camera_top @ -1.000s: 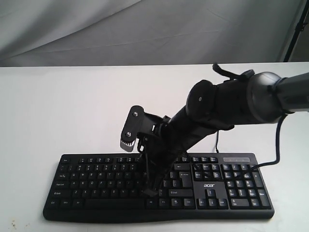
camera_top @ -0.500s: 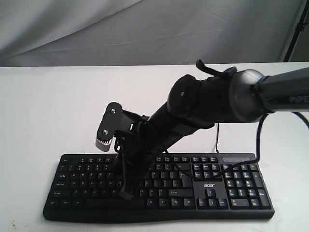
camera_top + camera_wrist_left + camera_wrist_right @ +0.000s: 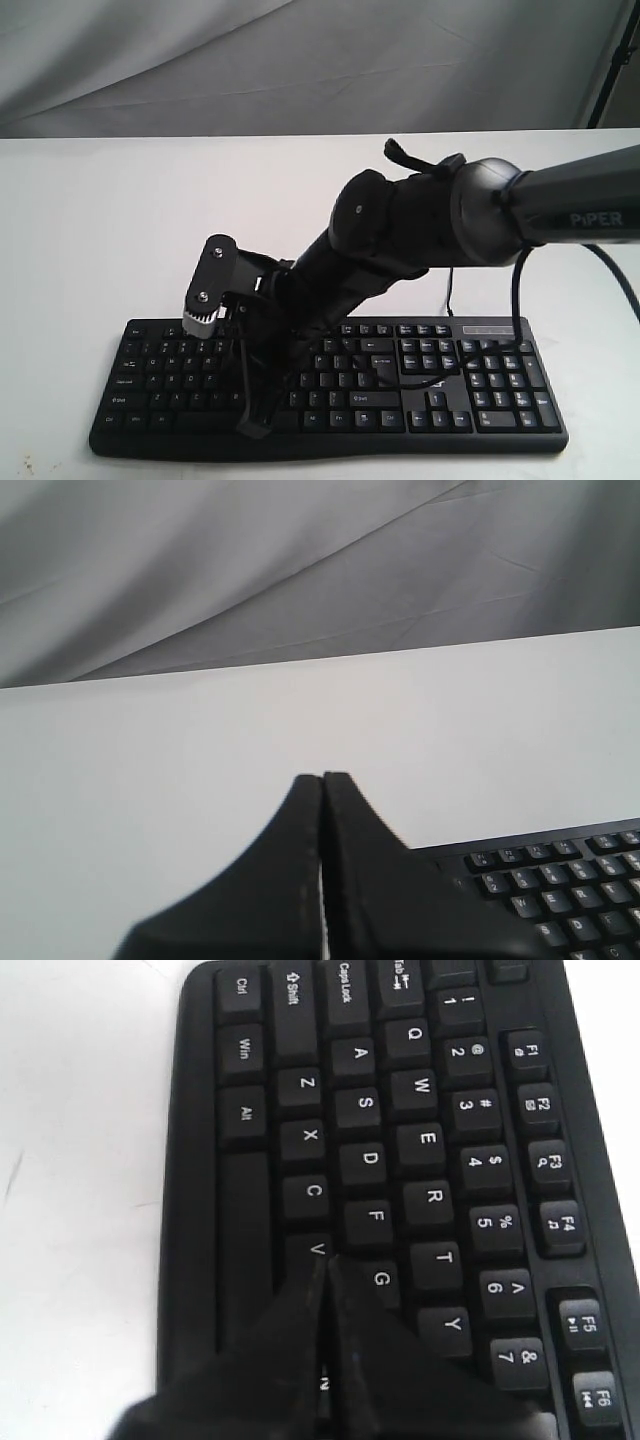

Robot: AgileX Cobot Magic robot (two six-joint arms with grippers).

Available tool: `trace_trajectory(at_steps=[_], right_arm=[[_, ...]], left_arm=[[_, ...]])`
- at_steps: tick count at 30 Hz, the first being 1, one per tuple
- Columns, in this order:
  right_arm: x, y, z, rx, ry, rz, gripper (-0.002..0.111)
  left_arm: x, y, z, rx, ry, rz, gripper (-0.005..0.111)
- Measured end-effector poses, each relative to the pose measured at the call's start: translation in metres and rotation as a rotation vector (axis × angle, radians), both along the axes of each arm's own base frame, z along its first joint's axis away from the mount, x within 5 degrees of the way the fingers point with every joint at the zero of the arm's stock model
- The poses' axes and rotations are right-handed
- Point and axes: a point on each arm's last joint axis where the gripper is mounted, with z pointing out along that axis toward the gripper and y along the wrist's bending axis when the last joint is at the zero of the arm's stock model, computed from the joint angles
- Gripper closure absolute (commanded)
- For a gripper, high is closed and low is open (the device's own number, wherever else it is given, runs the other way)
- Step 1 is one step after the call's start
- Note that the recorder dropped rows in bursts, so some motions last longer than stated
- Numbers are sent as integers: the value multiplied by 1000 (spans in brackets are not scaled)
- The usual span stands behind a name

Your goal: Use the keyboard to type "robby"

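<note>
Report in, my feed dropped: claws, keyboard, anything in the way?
Right claw shut, tip by V key. Left claw shut, off the keyboard. Keyboard flat on table. Arm cable droops over keys.

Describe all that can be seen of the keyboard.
The keyboard is wide, black and plastic-looking, with white legends, a function row and a number pad at the right end in the exterior view. It lies flat on the white table. The shut right gripper points down at the bottom letter row beside V; whether it presses a key cannot be told. A thin black cable leaves its back edge.
</note>
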Motion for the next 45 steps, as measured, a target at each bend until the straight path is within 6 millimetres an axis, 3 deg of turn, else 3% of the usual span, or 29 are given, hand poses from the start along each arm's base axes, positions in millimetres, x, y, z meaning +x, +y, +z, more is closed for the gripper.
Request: trace_trajectory(at_steps=[45], right_arm=[[-3, 5, -17, -20, 37, 27, 108]], left_arm=[[0, 0, 0, 0, 0, 0, 107]])
